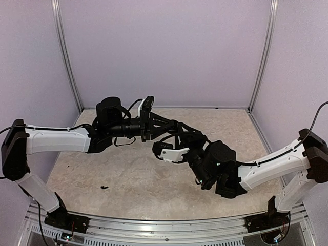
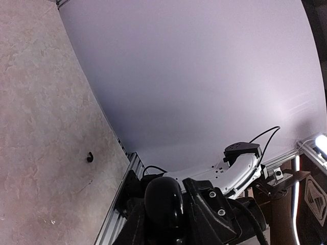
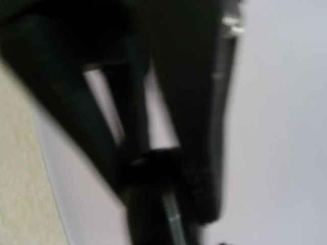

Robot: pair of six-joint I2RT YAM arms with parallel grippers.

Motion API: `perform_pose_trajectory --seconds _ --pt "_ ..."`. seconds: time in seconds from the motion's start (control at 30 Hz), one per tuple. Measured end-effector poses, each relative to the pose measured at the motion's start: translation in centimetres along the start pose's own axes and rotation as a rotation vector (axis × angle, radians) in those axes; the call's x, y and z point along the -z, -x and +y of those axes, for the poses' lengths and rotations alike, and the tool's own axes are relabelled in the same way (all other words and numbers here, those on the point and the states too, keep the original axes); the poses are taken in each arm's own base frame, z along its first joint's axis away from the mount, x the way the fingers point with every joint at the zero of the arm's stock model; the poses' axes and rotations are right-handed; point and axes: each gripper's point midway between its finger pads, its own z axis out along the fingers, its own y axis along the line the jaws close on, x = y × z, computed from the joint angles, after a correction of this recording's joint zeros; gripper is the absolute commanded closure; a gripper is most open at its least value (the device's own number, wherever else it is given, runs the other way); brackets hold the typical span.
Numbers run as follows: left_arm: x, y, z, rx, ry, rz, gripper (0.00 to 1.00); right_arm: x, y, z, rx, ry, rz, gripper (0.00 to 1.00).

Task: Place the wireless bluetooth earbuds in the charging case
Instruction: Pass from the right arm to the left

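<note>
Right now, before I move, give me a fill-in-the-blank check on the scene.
1. The left arm and right arm reach inward and meet above the ___ of the table.
2. A small black bit lies on the table, nearer the ___ arm's base.
3. The right wrist view is too ___ to make anything out.
Missing words: middle; left; blurred.

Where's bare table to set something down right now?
Bare tabletop runs along the near rail, save a small black bit at left, and in the far right corner. The centre is crowded: the left arm and right arm meet there.
</note>
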Motion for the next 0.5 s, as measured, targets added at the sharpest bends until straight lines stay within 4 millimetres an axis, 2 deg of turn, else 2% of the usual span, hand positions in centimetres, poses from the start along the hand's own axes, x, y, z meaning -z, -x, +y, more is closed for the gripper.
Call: perform_pose_trajectory --seconds 0.03,0.13,0.2,0.33,0.5 --pt "0.1 0.1 0.0 -0.012 0.0 -0.002 0.88 0.0 0.1 0.2 0.0 0.011 -0.006 0.35" --pt "0.3 0.5 0.2 -0.048 0.011 -0.012 0.88 0.3 0.1 1.0 -0.023 0.054 -0.018 0.18" --pt "0.6 0.7 0.3 -0.075 0.023 -0.019 0.88 0.7 0.1 1.2 -0.049 0.089 -0.03 0.12" --pt "1.4 1.0 0.5 -0.141 0.064 -0.019 0.88 1.7 -0.2 1.4 -0.122 0.184 -0.053 0.03" --pt "2.2 1.3 0.9 -0.295 0.166 0.02 0.88 3.6 -0.2 0.7 -0.331 0.352 -0.143 0.05"
